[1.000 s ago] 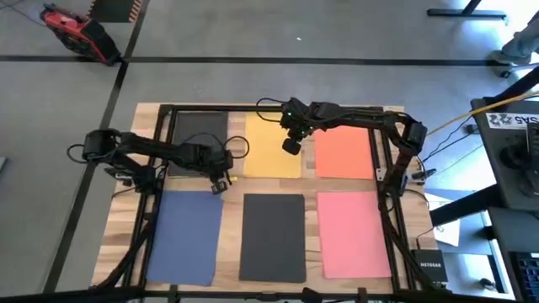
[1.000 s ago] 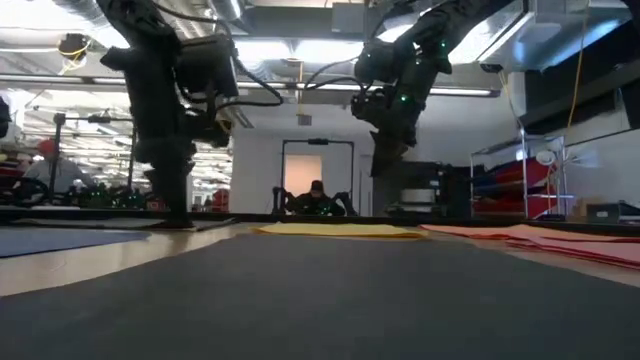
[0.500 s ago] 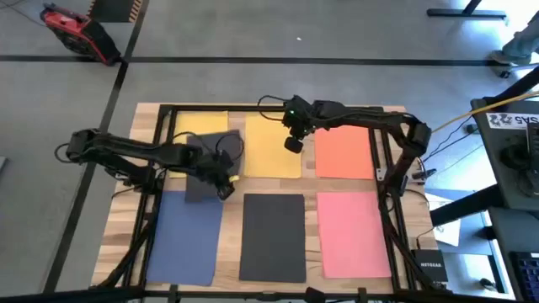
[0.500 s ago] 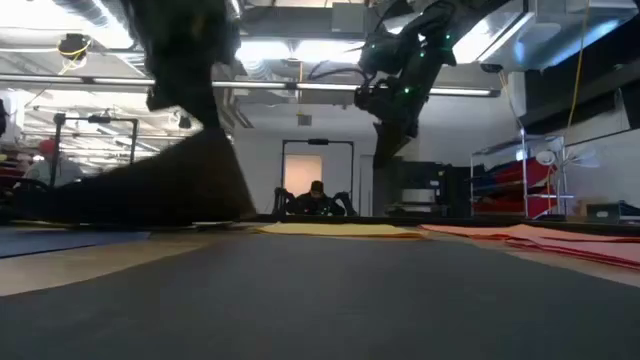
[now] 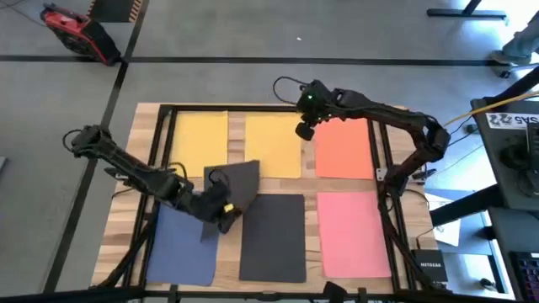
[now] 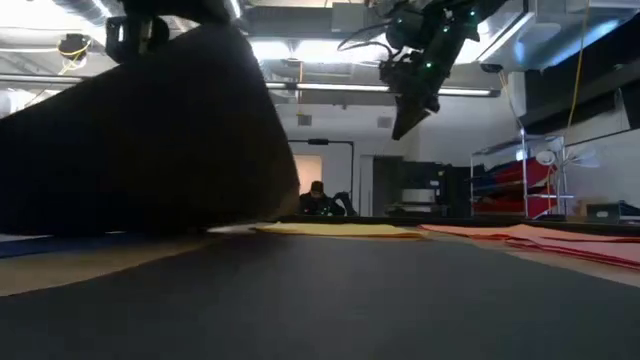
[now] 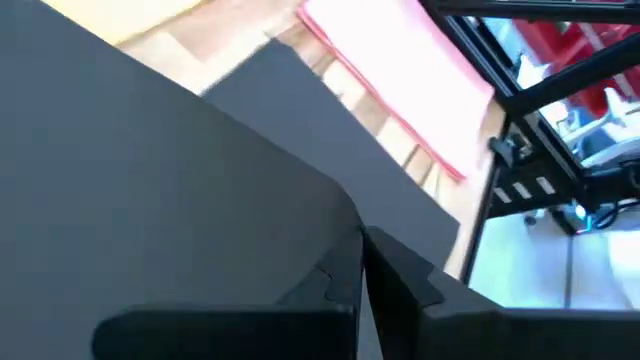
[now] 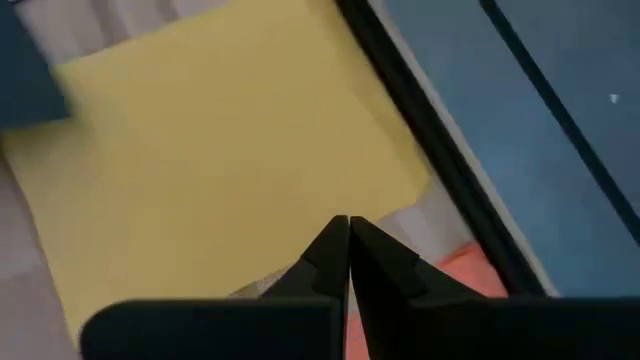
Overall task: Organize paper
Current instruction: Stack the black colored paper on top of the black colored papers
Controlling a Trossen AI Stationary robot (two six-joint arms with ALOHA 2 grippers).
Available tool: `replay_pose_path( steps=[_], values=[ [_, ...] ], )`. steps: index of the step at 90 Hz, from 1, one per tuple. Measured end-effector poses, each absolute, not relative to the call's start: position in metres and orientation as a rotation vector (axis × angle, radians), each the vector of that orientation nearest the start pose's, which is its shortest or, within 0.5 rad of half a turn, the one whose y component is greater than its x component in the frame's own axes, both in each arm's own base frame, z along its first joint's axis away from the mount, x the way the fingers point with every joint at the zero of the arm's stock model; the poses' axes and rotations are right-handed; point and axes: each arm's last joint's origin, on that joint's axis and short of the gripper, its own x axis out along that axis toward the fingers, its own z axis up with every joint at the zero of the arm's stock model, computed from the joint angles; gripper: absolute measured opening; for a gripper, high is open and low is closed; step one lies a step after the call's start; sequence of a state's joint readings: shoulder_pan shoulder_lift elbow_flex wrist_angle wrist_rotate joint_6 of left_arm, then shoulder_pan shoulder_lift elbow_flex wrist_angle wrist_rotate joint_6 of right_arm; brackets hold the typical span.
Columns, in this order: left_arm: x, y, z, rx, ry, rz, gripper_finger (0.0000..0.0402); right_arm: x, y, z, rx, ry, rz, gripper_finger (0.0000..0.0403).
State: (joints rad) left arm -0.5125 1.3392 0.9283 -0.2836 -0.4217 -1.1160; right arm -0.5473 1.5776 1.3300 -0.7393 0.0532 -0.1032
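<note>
High view: left gripper [image 5: 224, 215] grips lifted dark sheet [image 5: 236, 182].

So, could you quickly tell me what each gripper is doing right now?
Left gripper: shut on the dark grey sheet, lifted above the table.
Right gripper: shut, holding nothing, above the yellow sheet.

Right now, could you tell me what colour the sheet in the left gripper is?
Dark grey sheet, clearest in the high view.

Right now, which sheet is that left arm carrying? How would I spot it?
Look at the wooden table from above: coloured sheets lie flat in two rows. Near the front left, between the blue sheet and the flat dark sheet, the left fingers pinch a second dark grey sheet. It alone is lifted and skewed.
</note>
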Motion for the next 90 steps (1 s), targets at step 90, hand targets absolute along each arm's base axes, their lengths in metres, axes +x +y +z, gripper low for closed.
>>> replay_pose_path(
  steps=[90],
  values=[
    [0.363, -0.205, 0.225, -0.536, 0.571, 0.055, 0.0, 0.273, -0.172, 0.288, 0.159, 1.012, -0.525, 0.0]
  ],
)
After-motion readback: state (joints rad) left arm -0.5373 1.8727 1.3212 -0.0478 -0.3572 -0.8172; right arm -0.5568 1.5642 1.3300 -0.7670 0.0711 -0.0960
